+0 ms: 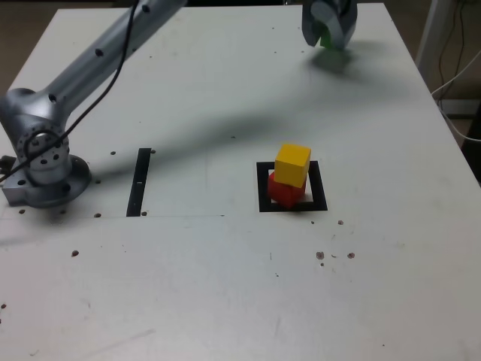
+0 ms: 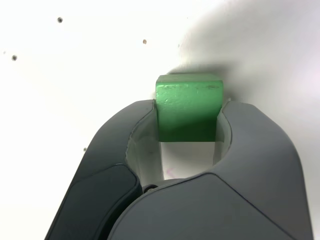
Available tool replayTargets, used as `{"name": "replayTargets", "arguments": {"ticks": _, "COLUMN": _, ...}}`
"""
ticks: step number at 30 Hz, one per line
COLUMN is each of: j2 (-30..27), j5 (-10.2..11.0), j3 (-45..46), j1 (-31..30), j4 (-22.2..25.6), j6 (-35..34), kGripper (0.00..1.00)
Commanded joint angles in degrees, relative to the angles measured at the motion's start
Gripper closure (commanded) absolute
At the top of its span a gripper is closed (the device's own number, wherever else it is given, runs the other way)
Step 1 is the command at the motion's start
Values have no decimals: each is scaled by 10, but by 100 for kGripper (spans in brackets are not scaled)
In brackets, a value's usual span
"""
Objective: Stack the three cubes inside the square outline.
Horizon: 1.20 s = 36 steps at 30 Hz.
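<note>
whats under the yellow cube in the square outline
The red cube sits under the yellow cube, inside the square outline. The yellow cube covers the red one's top, and the outline's white centre beneath the stack is hidden.

Slightly rough painted green cube [image 2: 187,107], smooth matt grey pincer [image 2: 187,127], brushed-metal arm [image 1: 90,60]

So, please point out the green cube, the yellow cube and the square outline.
green cube [image 2: 187,107], wrist view, its front face.
yellow cube [image 1: 292,165], exterior view, its front face.
square outline [image 1: 319,186], exterior view, its black right side.

Lab: arm [image 1: 90,56] bolted to marked white table [image 1: 225,301].
</note>
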Motion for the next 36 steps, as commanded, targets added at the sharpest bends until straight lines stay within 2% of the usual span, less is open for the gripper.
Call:
{"name": "replayTargets", "arguments": {"ticks": 1, "j2": -42, "j5": -2, "j3": 18, "j1": 1, "j4": 1, "j6": -8, "kGripper": 98}}
{"name": "replayTargets", "arguments": {"ticks": 6, "j2": -106, "j5": -1, "j3": 103, "j1": -2, "j4": -19, "j6": -31, "kGripper": 98}}
{"name": "replayTargets", "arguments": {"ticks": 10, "j2": -179, "j5": -3, "j3": 224, "j1": -13, "j4": -69, "j6": -59, "kGripper": 98}}
{"name": "replayTargets", "arguments": {"ticks": 14, "j2": -258, "j5": -20, "j3": 354, "j1": -30, "j4": -115, "j6": -99, "kGripper": 98}}
{"name": "replayTargets", "arguments": {"ticks": 18, "j2": -325, "j5": -33, "j3": 452, "j1": -64, "j4": -128, "j6": -149, "kGripper": 98}}
{"name": "replayTargets", "arguments": {"ticks": 21, "j2": -376, "j5": -31, "j3": 506, "j1": -106, "j4": -116, "j6": -193, "kGripper": 98}}
{"name": "replayTargets", "arguments": {"ticks": 26, "j2": -429, "j5": -29, "j3": 549, "j1": -174, "j4": -63, "j6": -252, "kGripper": 98}}
{"name": "replayTargets", "arguments": {"ticks": 31, "j2": -462, "j5": -20, "j3": 566, "j1": -235, "j4": -13, "j6": -300, "kGripper": 98}}
{"name": "replayTargets", "arguments": {"ticks": 36, "j2": -476, "j5": -15, "j3": 564, "j1": -281, "j4": 15, "j6": -332, "kGripper": 98}}
